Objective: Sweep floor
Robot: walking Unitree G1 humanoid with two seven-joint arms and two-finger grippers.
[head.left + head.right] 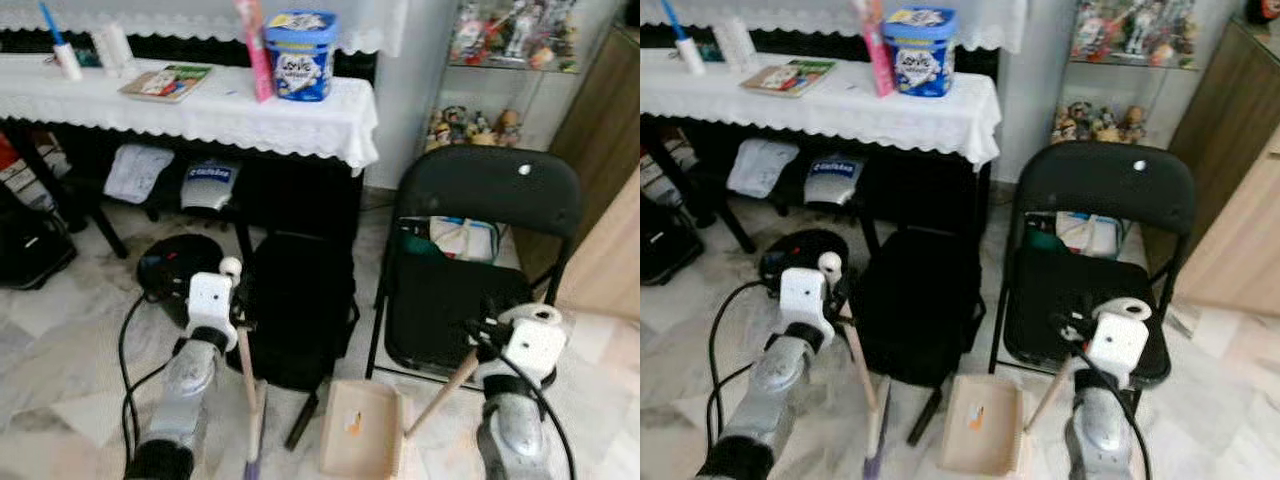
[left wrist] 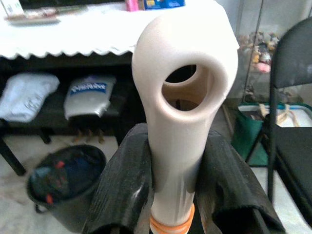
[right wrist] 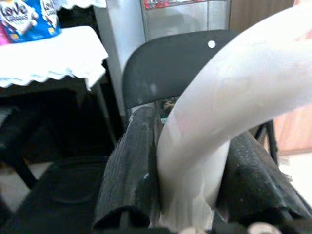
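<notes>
Floor (image 1: 60, 350) of pale marble tile lies around the robot's arms, faintly smudged at 9 o'clock; no heap of dirt can be made out on it, so how much has been swept is hard to judge. Both tools are in hand, which suggests the sweeping proper is at its start or midway.

Left gripper (image 2: 170, 165) is clamped on the broom (image 1: 247, 385), its black fingers (image 2: 124, 185) pressed either side of the cream handle just below the hanging loop. The shaft slants down toward 6 o'clock, where the bristles are cut off by the frame edge. Right gripper (image 3: 192, 170) is closed around the curved white handle of the dustpan (image 1: 360, 428), whose pan rests on the tiles at 6 o'clock, between the two arms; an orange speck sits in it, too small to identify.

Ahead at 12 o'clock stands a black bag (image 1: 295, 320), with a folding chair (image 1: 485, 190) at 2 o'clock and a cloth-covered worktop (image 1: 200, 115) at 11 o'clock. A dark bin (image 1: 180, 262) sits at 10 o'clock. Tiles beneath the worktop and chair lie in shadow, so any dirt there is hidden.
</notes>
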